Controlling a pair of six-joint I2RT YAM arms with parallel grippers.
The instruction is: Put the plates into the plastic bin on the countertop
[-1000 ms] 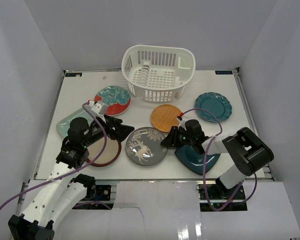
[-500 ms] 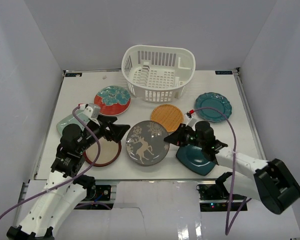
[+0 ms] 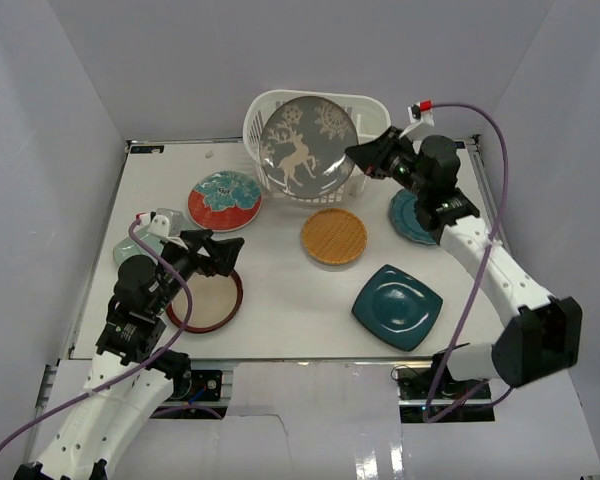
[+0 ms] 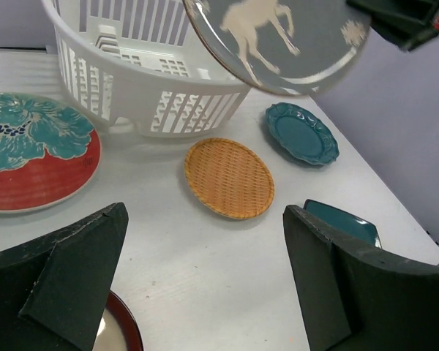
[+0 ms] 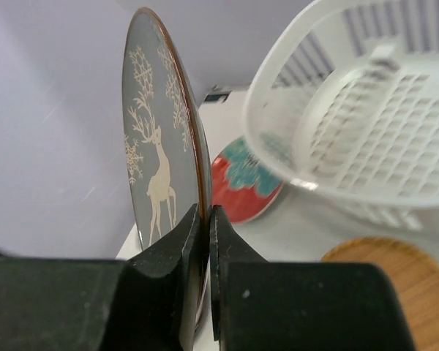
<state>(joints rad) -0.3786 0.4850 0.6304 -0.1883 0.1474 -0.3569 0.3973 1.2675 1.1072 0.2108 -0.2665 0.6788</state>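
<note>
Your right claw (image 3: 365, 158) is pinched shut on the rim of the grey deer plate (image 3: 308, 147). In the right wrist view both fingers press flat against the edge, one on each face, and the plate stands nearly upright with the deer side turned away from the bin (image 3: 378, 118). The plate is up in the air, clear of the countertop (image 3: 280, 300), and from above it covers the near left part of the bin. In the right wrist view there is a gap between plate and bin rim, so it is beside the bin and not inside it. You can see the rack ribs inside the bin.

Your left claw (image 3: 220, 255) is spread wide with nothing between its fingers. It hangs over the near left of the countertop, high above the far edge of the red-rimmed beige plate (image 3: 205, 300).

The other plates lie flat on the countertop:
- The floral plate (image 3: 224, 200) is just left of the bin.
- The pale green plate (image 3: 123, 250) is at the left edge, mostly hidden by your left arm.
- The orange woven plate (image 3: 333, 236) is in the middle, in front of the bin.
- The dark teal square plate (image 3: 397, 306) is near the front right.
- The teal scalloped plate (image 4: 302, 133) is at the right, partly under your right arm
</note>
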